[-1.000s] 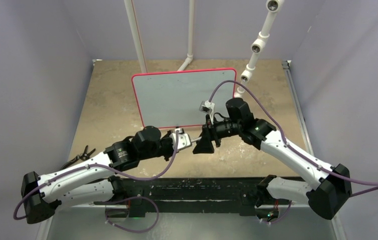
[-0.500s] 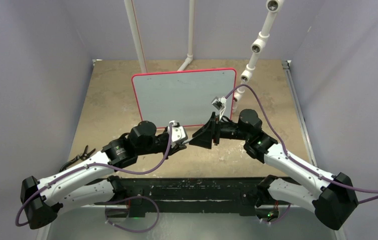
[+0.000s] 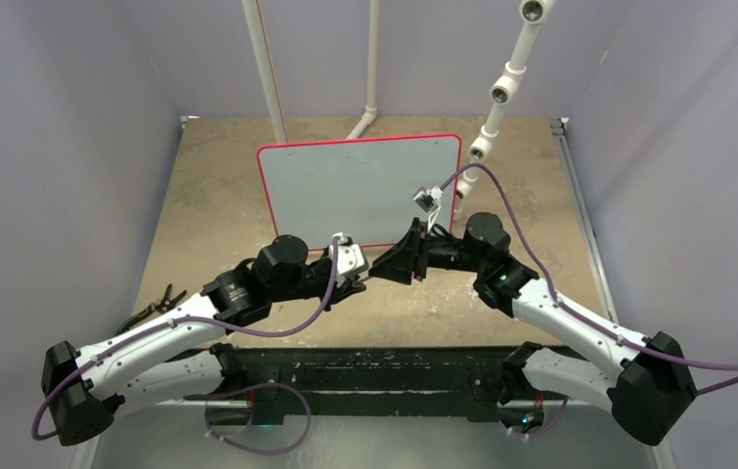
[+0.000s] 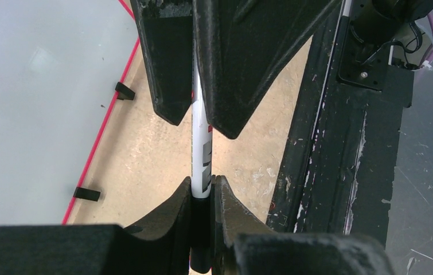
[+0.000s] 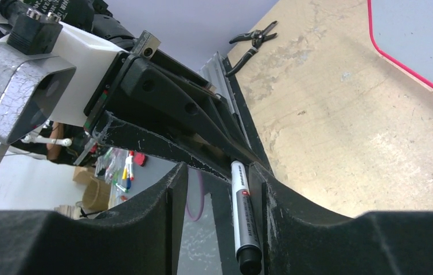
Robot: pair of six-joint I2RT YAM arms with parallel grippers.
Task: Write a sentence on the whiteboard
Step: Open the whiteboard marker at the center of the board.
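Just off the whiteboard's [image 3: 345,186] near edge, the left gripper [image 4: 202,181] clamps the marker [image 5: 241,206] while the right gripper [image 5: 218,169] jaws stand apart around its other end; off-centre closing could skew or drop it.

The whiteboard [image 3: 360,191] lies flat on the tan table [image 3: 208,205], from its middle toward 12 o'clock, long sides running roughly 9 to 3 o'clock and turned slightly counter-clockwise. It is a rounded rectangle with a thin red-pink rim. The glossy face is an even pale grey-white. Small black feet [image 4: 123,90] jut from its 6 o'clock edge.
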